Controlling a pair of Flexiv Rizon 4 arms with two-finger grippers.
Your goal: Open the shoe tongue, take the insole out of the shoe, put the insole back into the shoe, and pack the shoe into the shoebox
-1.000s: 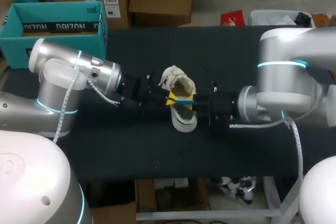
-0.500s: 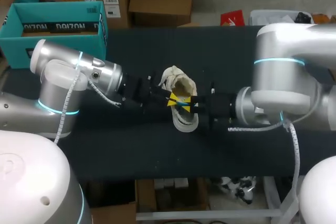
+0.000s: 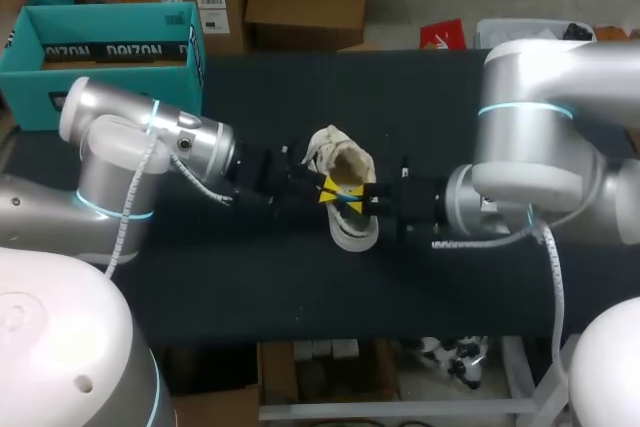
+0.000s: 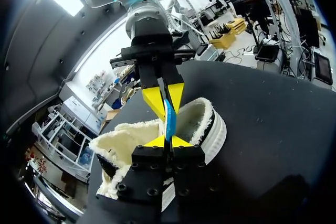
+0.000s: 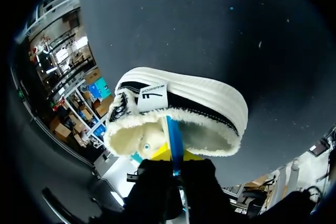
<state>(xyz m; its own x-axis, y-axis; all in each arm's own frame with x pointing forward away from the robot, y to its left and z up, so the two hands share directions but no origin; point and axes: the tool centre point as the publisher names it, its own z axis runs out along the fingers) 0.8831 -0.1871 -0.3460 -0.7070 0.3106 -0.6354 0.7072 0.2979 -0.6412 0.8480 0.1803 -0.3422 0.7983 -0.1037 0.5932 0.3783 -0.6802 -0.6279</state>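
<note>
Right end effector (image 3: 366, 197) advanced toward left end effector (image 3: 326, 190), both pinched tight on the blue insole (image 4: 170, 118), edgewise at the opening of the shoe (image 3: 350, 235) mid-surface (image 3: 250, 277); judged: reinsertion underway, shoebox (image 3: 22, 77) packing pending.

Only a thin blue edge of the insole (image 4: 170, 125) shows; the rest is hidden between the left gripper (image 4: 168, 141) and right gripper (image 4: 167, 116). The left gripper's body covers part of the shoe (image 4: 205, 124).

Lettering on shoebox (image 3: 110, 52), logo label (image 5: 152, 97) on shoe (image 5: 202, 104)
</note>
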